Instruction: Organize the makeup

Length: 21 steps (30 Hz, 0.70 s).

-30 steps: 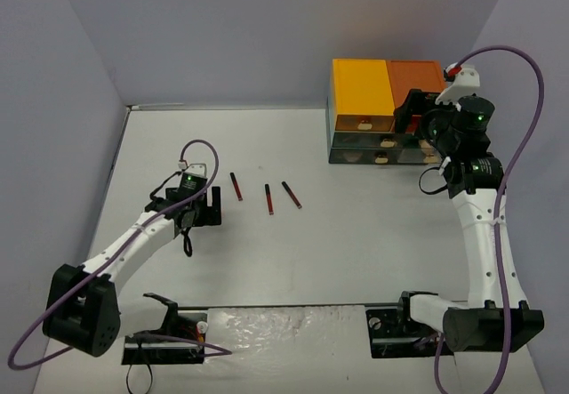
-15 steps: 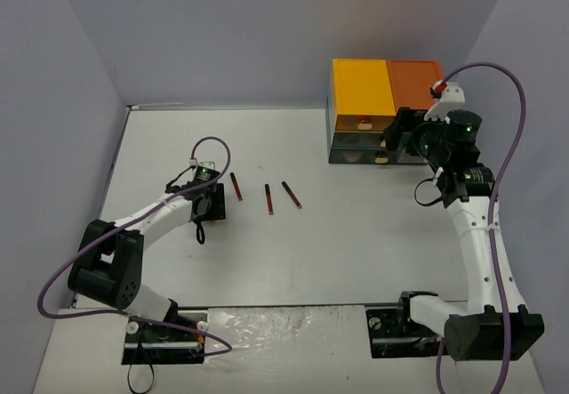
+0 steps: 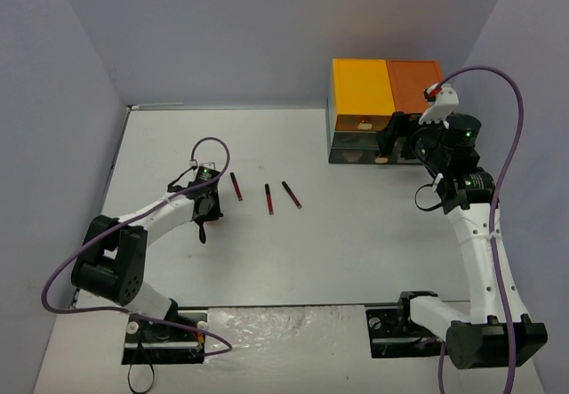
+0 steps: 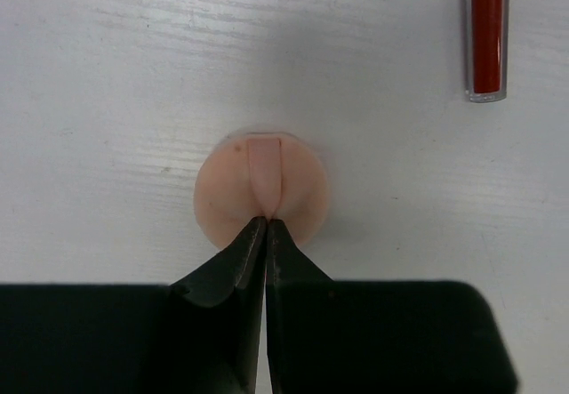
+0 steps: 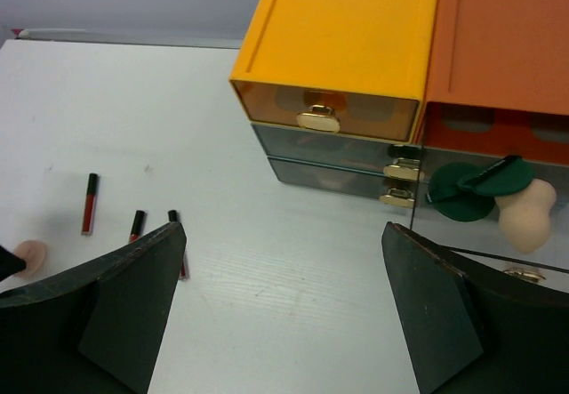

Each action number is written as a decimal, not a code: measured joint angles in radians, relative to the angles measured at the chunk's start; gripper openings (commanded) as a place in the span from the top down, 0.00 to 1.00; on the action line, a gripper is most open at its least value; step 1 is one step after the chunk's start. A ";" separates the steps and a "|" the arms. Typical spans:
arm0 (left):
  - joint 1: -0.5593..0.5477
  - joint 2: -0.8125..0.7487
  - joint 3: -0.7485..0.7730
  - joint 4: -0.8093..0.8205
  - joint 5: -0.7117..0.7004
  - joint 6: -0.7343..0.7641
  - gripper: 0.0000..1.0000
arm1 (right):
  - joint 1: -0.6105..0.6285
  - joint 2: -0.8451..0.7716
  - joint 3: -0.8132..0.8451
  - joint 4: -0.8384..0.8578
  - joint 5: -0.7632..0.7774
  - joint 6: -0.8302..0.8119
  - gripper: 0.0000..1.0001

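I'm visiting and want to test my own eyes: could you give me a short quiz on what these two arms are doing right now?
1. How many red sticks lie on the table?
2. True or false: the right gripper is shut.
3. What does the left gripper pinch? A) round peach pad B) green disc C) drawer handle

Key: 1 three; 2 false, its jaws stand wide open; 3 A.
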 measured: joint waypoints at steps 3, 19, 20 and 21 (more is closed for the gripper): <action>0.000 -0.029 -0.001 -0.007 0.011 0.003 1.00 | 0.014 0.010 0.004 -0.004 -0.053 0.000 0.11; -0.034 -0.461 0.000 0.042 0.316 0.170 1.00 | 0.393 0.228 0.164 -0.044 -0.269 0.065 0.16; -0.046 -0.482 0.002 0.050 0.340 0.182 1.00 | 0.427 0.251 0.172 -0.046 -0.271 0.075 0.17; -0.059 -0.500 0.006 0.057 0.363 0.192 1.00 | 0.459 0.276 0.181 -0.048 -0.273 0.083 0.18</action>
